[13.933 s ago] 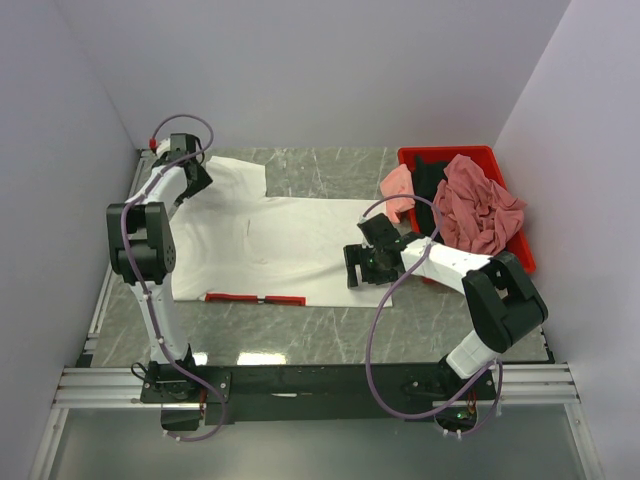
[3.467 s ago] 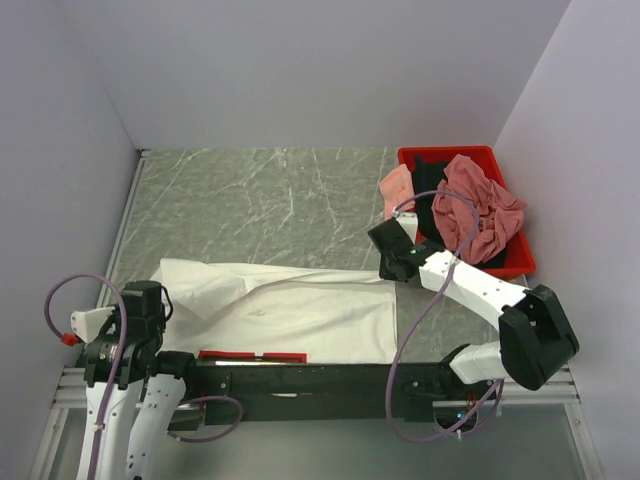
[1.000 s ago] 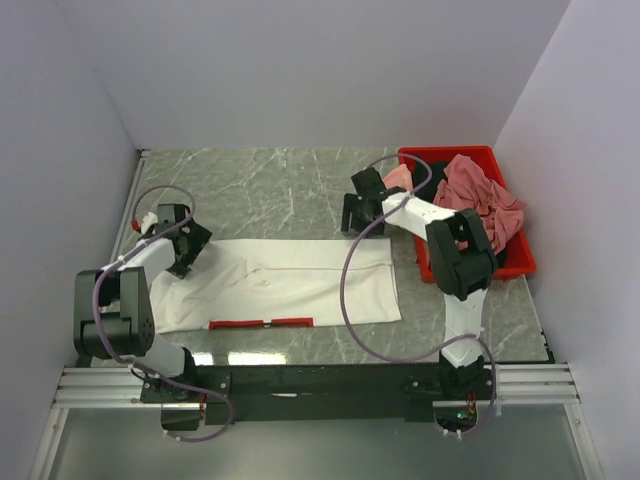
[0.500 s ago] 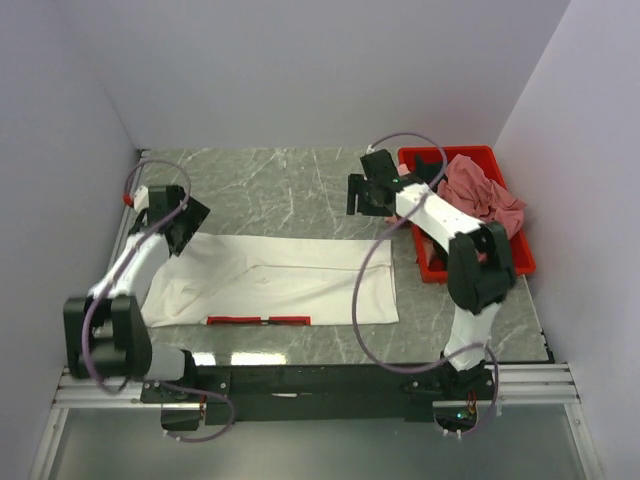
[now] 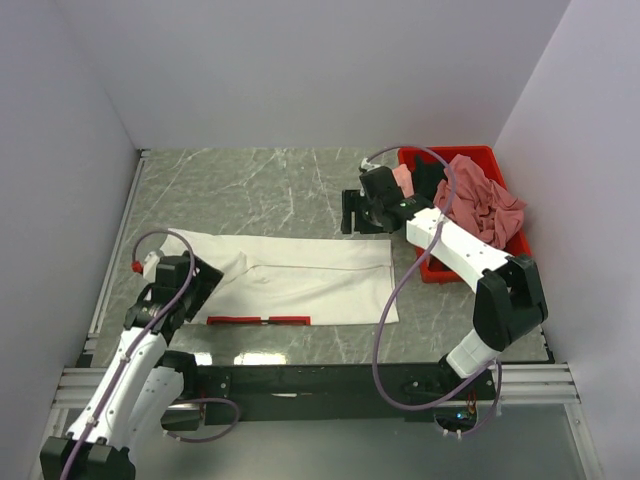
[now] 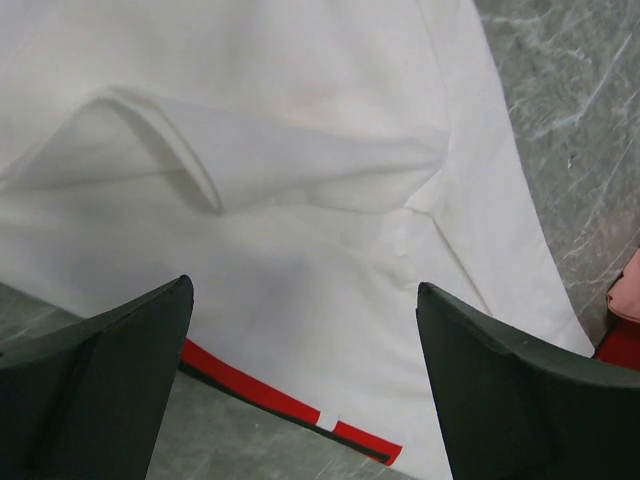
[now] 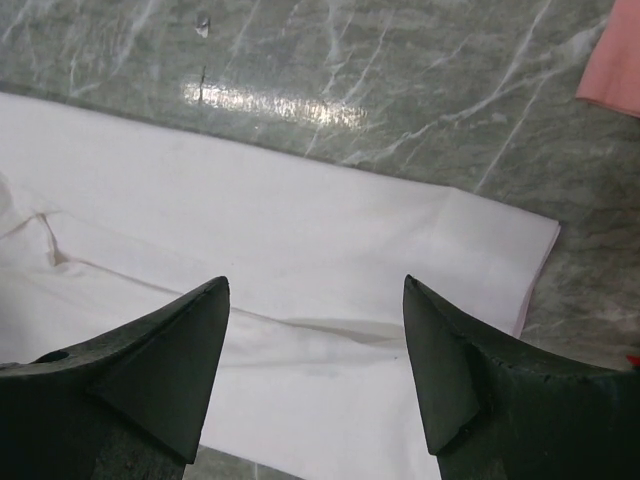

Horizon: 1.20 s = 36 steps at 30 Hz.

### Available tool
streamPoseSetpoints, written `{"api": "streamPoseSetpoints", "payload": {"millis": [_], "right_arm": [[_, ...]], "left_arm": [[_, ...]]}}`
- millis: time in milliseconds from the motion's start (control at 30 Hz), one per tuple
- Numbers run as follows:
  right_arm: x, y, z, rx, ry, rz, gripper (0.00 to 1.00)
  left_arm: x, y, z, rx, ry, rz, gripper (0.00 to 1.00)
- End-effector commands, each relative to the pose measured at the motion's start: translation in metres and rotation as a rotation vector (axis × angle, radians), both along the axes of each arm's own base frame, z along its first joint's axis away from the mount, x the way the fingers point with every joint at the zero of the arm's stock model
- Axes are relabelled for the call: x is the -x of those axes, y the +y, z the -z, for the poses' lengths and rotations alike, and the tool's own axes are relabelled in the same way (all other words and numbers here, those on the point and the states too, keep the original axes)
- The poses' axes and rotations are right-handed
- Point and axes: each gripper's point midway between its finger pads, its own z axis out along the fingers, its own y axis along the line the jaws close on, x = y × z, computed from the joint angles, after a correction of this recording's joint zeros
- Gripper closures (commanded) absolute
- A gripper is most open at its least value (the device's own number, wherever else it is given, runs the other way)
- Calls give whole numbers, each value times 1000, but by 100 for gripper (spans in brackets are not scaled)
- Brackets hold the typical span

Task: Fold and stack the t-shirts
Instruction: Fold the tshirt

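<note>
Across the near half of the marble desk (image 5: 270,190) the white t-shirt (image 5: 300,285) lies flat as a long folded band, its red printed strip (image 5: 258,321) showing along the near edge. Over its left end, above a loose fold of cloth, the left tool (image 5: 192,280) hangs with jaws spread wide and empty, while the right tool (image 5: 350,212) hovers by the far right corner, also parted and gripping nothing. At the right, the red bin (image 5: 470,150) holds the light pink tee (image 5: 400,178), black tee (image 5: 430,180) and dusty rose tee (image 5: 480,205) in a crumpled heap.

Bright even light, soft shadows, glare streak on marble table (image 7: 270,105)
</note>
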Motion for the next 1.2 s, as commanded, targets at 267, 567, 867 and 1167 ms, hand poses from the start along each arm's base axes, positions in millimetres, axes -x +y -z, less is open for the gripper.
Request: {"api": "streamPoseSetpoints", "payload": {"millis": [267,567,867,1167], "right_arm": [[19,-1,-9,-29,-15,-8,23],[27,-12,6,18,16,15,23],[26,-15,10,37,22,24,23],[25,-21,12,59,17,42,23]], "left_arm": [[-2,11,29,-41,69,-79,9],[-24,7,33,-50,70,-60,33],[-29,20,26,-115,48,-100,36],[-42,11,33,-121,83,-27,59]]}}
